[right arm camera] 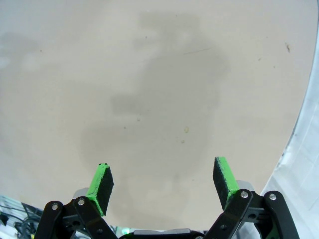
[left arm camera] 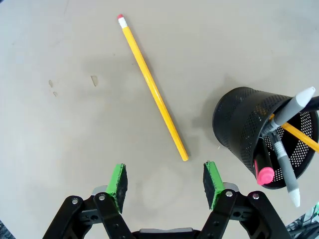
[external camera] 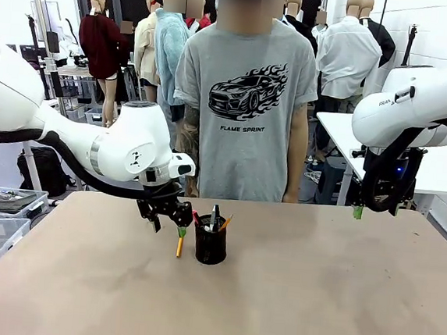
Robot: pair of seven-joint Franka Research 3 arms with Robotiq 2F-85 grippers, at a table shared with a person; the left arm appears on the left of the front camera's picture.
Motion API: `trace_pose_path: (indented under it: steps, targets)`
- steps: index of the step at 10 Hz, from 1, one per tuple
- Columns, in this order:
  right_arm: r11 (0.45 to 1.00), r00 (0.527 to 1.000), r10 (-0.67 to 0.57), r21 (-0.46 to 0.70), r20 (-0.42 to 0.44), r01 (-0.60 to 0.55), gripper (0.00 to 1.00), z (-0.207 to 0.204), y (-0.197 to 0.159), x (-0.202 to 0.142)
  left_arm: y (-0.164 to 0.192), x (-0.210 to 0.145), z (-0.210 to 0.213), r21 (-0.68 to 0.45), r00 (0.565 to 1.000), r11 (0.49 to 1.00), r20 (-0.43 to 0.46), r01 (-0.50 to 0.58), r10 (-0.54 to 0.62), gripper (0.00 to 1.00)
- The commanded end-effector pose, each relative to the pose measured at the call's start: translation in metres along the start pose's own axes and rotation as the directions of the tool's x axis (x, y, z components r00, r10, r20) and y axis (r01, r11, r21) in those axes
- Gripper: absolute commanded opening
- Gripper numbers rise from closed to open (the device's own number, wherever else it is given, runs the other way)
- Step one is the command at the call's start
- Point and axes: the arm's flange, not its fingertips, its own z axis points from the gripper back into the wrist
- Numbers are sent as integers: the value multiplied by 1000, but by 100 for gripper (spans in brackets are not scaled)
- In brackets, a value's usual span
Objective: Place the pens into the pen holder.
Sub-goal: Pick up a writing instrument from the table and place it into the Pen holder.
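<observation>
A yellow pencil point(left arm camera: 152, 87) with a pink eraser lies flat on the tan table, just left of the black mesh pen holder point(left arm camera: 234, 119). The pen holder point(external camera: 210, 249) stands upright and holds a red-ended pen point(left arm camera: 265, 175), a grey-white pen point(left arm camera: 291, 107) and an orange stick point(left arm camera: 299, 135). My left gripper point(left arm camera: 164, 181) hovers open over the table with the pencil's near tip just beyond its green pads; nothing sits between them. In the front view the left gripper point(external camera: 169, 228) hangs over the pencil point(external camera: 179, 247). My right gripper point(right arm camera: 164, 181) is open and empty above bare table at the far right point(external camera: 376, 212).
A person in a grey T-shirt point(external camera: 245, 99) stands at the far edge of the table, hands at their sides. Plastic bins point(external camera: 0, 211) sit off the table's left side. The table's edge point(right arm camera: 299, 149) runs close to the right gripper.
</observation>
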Motion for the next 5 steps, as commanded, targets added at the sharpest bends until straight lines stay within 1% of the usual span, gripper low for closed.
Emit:
trace_pose_path:
  steps: [1,4,5]
  targets:
    - [1000,1000,-1,0,-6,1,100,0,0,0,-3,0,-10,46,999,998,8,-34,33,80]
    - [1000,1000,-1,0,-6,1,100,0,0,0,-7,2,-20,43,1000,999,1,-31,31,80]
    - [1000,1000,-1,0,-6,1,100,0,0,0,-7,2,-21,35,999,999,16,-33,33,80]
